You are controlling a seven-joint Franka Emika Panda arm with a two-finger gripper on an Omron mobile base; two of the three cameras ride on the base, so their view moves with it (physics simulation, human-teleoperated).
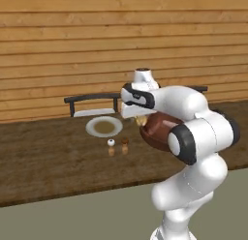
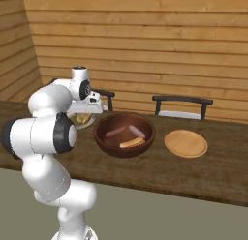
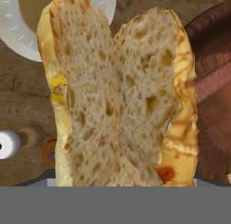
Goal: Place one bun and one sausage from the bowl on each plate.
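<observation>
Split bun [image 3: 119, 96] held right up against the hand camera, crumb side showing.

One bun is gripped in the hand [image 1: 140, 120], lifted above the wooden bench [image 1: 48, 157] between the pale plate [image 1: 104, 126] and the dark bowl [image 2: 124, 134]. The bowl holds two sausages [image 2: 115, 132] and one more bun [image 2: 131, 142]. Two plates are on the bench: the pale one and a tan one [image 2: 186, 143] right of the bowl. Two small shakers [image 1: 111, 142] stand near the pale plate. The arm folds forward, with the wrist pointing down.
</observation>
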